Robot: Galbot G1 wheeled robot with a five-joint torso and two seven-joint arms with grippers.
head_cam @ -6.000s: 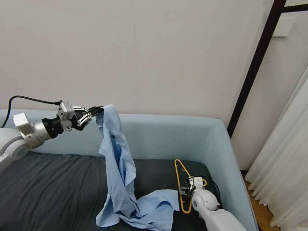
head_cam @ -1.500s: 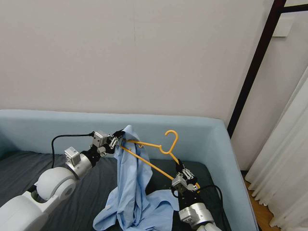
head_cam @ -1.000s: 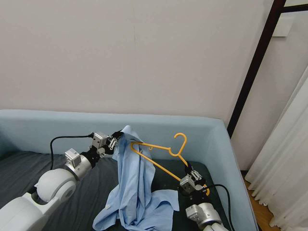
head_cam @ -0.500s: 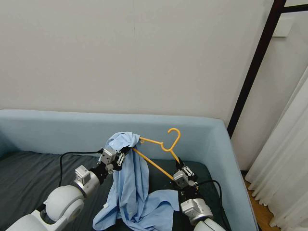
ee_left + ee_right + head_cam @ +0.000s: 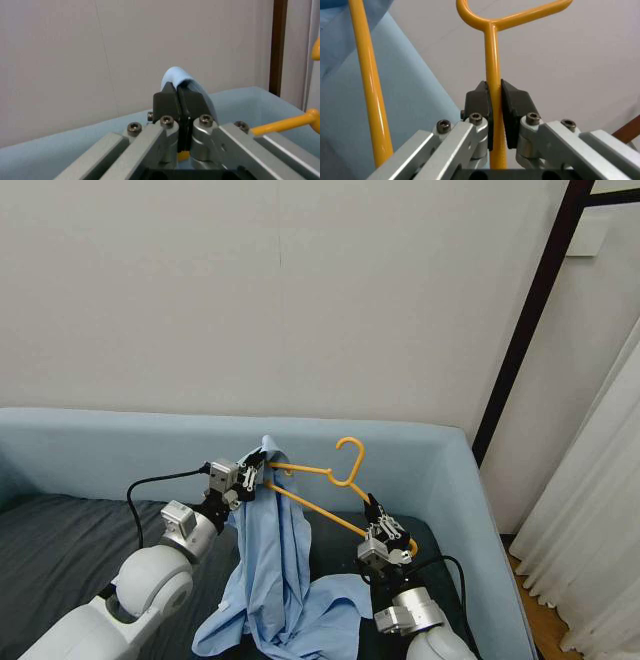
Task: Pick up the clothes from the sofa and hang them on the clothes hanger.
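A light blue shirt [image 5: 272, 570] hangs from my left gripper [image 5: 256, 471], which is shut on its top fold [image 5: 181, 77] above the sofa seat. The shirt's lower part lies bunched on the dark cushion [image 5: 70, 550]. My right gripper [image 5: 380, 527] is shut on one end of an orange hanger [image 5: 318, 485], holding it tilted in the air. The hanger's far end reaches into the shirt by the left gripper. In the right wrist view the hanger's bar [image 5: 493, 93] runs between the fingers [image 5: 512, 103], with the hook at its end.
The light blue sofa back [image 5: 420, 470] runs behind both arms, and its right armrest [image 5: 495, 580] stands close to the right arm. A dark pole [image 5: 525, 320] and white curtains [image 5: 600, 530] are at the right. A black cable [image 5: 160, 480] trails from the left wrist.
Six seconds ago the hanger lay on the seat and the shirt was held far left. Since then the hanger was lifted into the shirt; in the last half second the left gripper rose slightly.
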